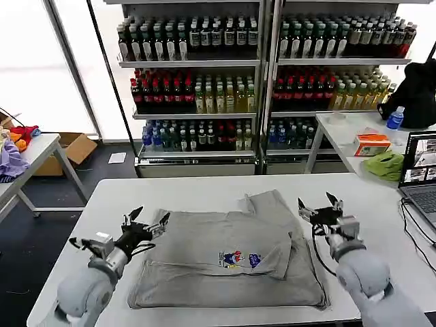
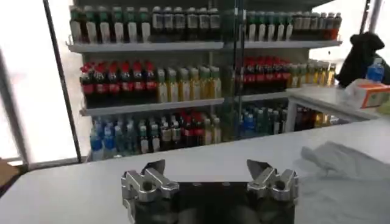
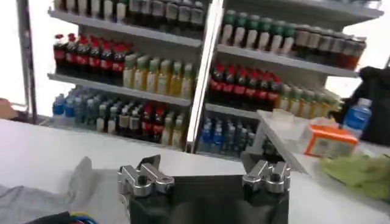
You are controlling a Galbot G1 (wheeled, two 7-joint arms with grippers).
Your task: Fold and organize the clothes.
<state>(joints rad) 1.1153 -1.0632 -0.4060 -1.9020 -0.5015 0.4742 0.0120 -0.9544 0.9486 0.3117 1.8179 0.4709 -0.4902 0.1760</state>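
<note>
Shirt: light grey cotton shirt with a small multicoloured chest print point(image 1: 228, 262) is lying partly folded on the white table point(image 1: 197, 187), near its front edge, print facing up; one part is sticking out toward the far side.
Left gripper: left gripper point(image 1: 146, 224) is hovering just over the shirt's left edge, jaws spread apart and pinching nothing; from its wrist camera the left gripper point(image 2: 207, 173) is pointing out across the tabletop, with grey cloth off to one side.
Right gripper: right gripper point(image 1: 317, 207) is hanging just above the shirt's right edge, jaws spread and empty; its wrist camera is showing the right gripper point(image 3: 204, 167) above the table.
Side table: bright green cloth point(image 1: 383, 164), an orange-and-white box point(image 1: 372, 144) and a blue-capped bottle point(image 1: 394, 119) are sitting on it, off to the right.
Shelves: tall racks of drink bottles point(image 1: 194, 95) are standing behind the table.
</note>
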